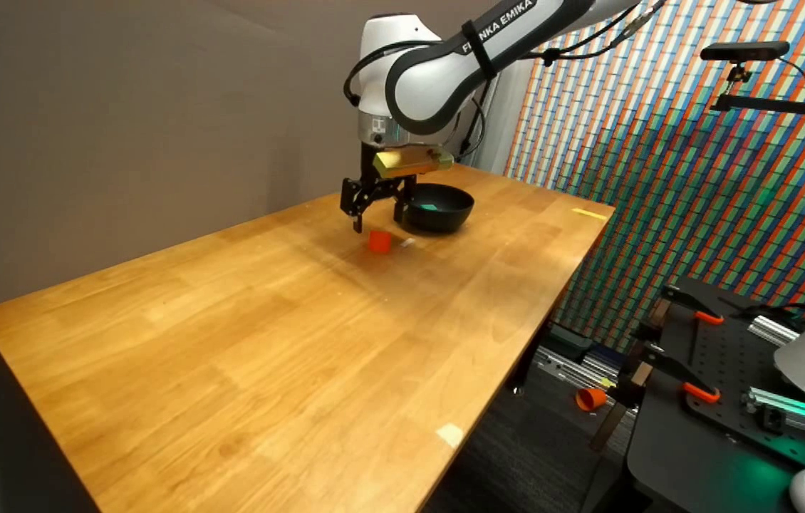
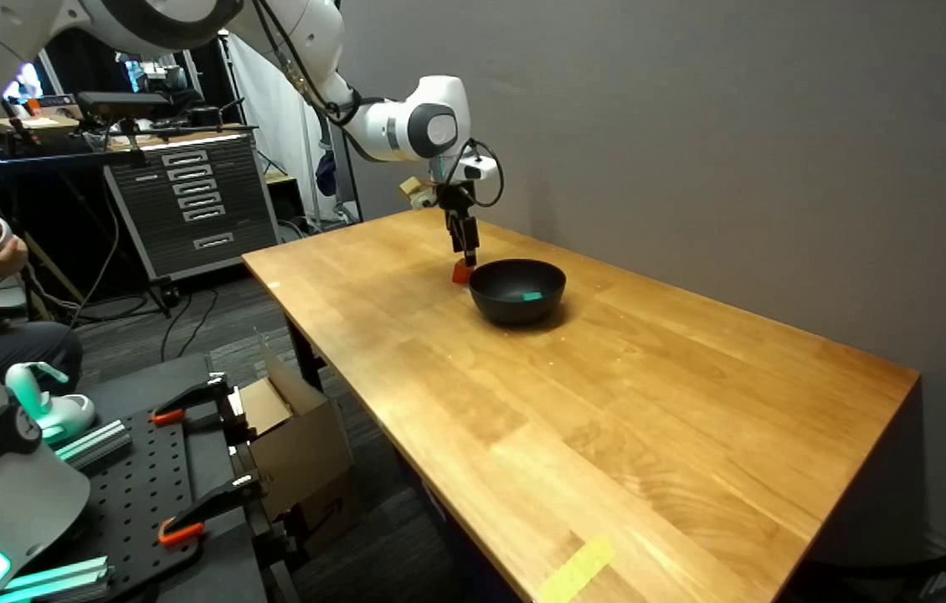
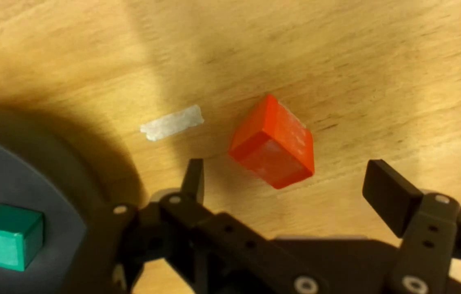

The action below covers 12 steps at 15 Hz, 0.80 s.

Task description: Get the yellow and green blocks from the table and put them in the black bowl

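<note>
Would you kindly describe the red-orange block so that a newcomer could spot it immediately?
On the wooden table, find the black bowl. Beside it, near the open gripper, a small red-orange block lies on the wood. Unlike the green block, it is outside the bowl.

Block [image 3: 6, 241] in bowl [image 2: 515, 313], other block [image 3: 273, 143] on table [image 1: 288, 335]

A large rectangular table [image 1: 246, 356], its top honey-coloured wood grain, carries a small red-orange cube [image 3: 273, 147] and, just beside it, a round black bowl [image 2: 498, 310]. A short whitish strip [image 3: 172, 122] lies between the two. Near one long edge, well apart, lie a flat yellow strip [image 2: 578, 571] and a pale squarish patch [image 1: 451, 434].
</note>
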Motion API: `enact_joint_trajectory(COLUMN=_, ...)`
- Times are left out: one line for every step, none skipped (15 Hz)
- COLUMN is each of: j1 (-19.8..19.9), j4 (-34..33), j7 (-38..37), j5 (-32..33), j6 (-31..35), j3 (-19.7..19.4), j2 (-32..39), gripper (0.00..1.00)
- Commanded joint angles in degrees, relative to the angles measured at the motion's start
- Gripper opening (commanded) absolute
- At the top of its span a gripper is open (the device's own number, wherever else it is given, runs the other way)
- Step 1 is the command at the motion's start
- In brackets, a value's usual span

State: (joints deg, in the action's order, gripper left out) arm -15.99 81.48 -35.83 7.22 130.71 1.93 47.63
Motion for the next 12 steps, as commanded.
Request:
enact_joint_trajectory(j1=-1.4, j4=-3.6, j7=0.3, j5=-1.2, j6=-0.6, j3=-1.8, j2=3.3, gripper=1.00)
enact_joint_trajectory(j1=-1.5, j4=-4.0, j7=0.5, j5=-1.4, j6=-1.3, j3=-1.8, j2=3.6, gripper=0.75)
enact_joint_trajectory(j1=-1.7, j4=-4.4, j7=0.3, j5=-1.2, j6=-1.8, j3=-2.1, j2=3.9, gripper=0.73)
enact_joint_trajectory(j1=-1.9, j4=-4.6, j7=0.3, j5=-1.2, j6=-2.3, j3=-2.2, j2=3.9, gripper=0.66)
enact_joint_trajectory(j1=-2.0, j4=-4.9, j7=0.3, j5=-1.1, j6=-2.8, j3=-2.4, j2=3.9, gripper=0.58)
enact_joint_trajectory(j1=-2.3, j4=-5.0, j7=0.2, j5=-0.9, j6=-3.5, j3=-2.6, j2=3.6, gripper=0.49)
enact_joint_trajectory(j1=-2.4, j4=-5.1, j7=0.2, j5=-0.7, j6=-4.2, j3=-2.7, j2=3.3, gripper=0.42)
enact_joint_trajectory(j1=-2.6, j4=-5.0, j7=0.3, j5=-0.6, j6=-5.0, j3=-2.8, j2=2.7, gripper=0.33)
enact_joint_trajectory(j1=-2.7, j4=-4.8, j7=0.5, j5=-0.7, j6=-6.0, j3=-2.6, j2=1.6, gripper=0.32)
enact_joint_trajectory(j1=-4.0, j4=-4.7, j7=-0.1, j5=0.8, j6=-7.4, j3=-3.5, j2=0.1, gripper=0.32)
enact_joint_trajectory(j1=-5.2, j4=-4.4, j7=-0.7, j5=2.5, j6=-8.6, j3=-4.6, j2=-1.7, gripper=0.32)
enact_joint_trajectory(j1=-6.6, j4=-4.6, j7=-1.7, j5=4.6, j6=-10.1, j3=-6.0, j2=-3.0, gripper=0.32)
